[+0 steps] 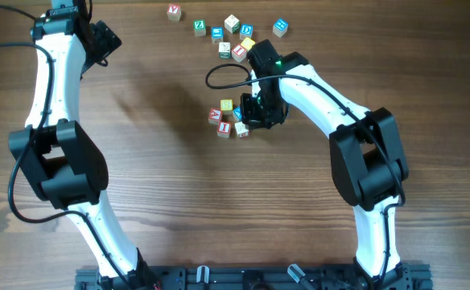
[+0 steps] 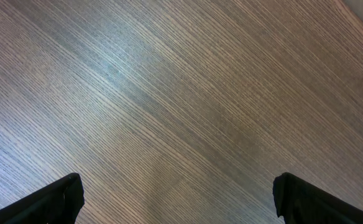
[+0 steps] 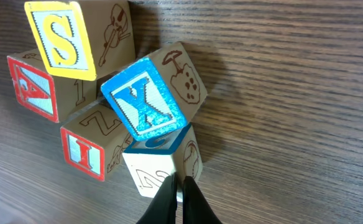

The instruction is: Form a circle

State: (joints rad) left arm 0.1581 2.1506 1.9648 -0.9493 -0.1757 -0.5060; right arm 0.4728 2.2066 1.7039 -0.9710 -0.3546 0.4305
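Observation:
The circle (image 1: 228,118) is a tight bunch of five letter cubes at mid table. In the right wrist view they are a yellow S cube (image 3: 60,38), a red A cube (image 3: 32,87), a red I cube (image 3: 85,149), a blue X cube (image 3: 145,106) turned at an angle, and a whitish cube (image 3: 160,171) with a blue top. My right gripper (image 3: 180,186) (image 1: 249,122) is shut, its tips against the near corner of the whitish cube and holding nothing. My left gripper (image 2: 178,199) (image 1: 106,40) is wide open over bare wood at the far left.
Several loose letter cubes (image 1: 231,32) lie scattered behind the right arm at the table's far edge. A black cable loop (image 1: 219,76) hangs between that scatter and the ring. The wooden table (image 1: 154,161) lies bare to the left of the ring.

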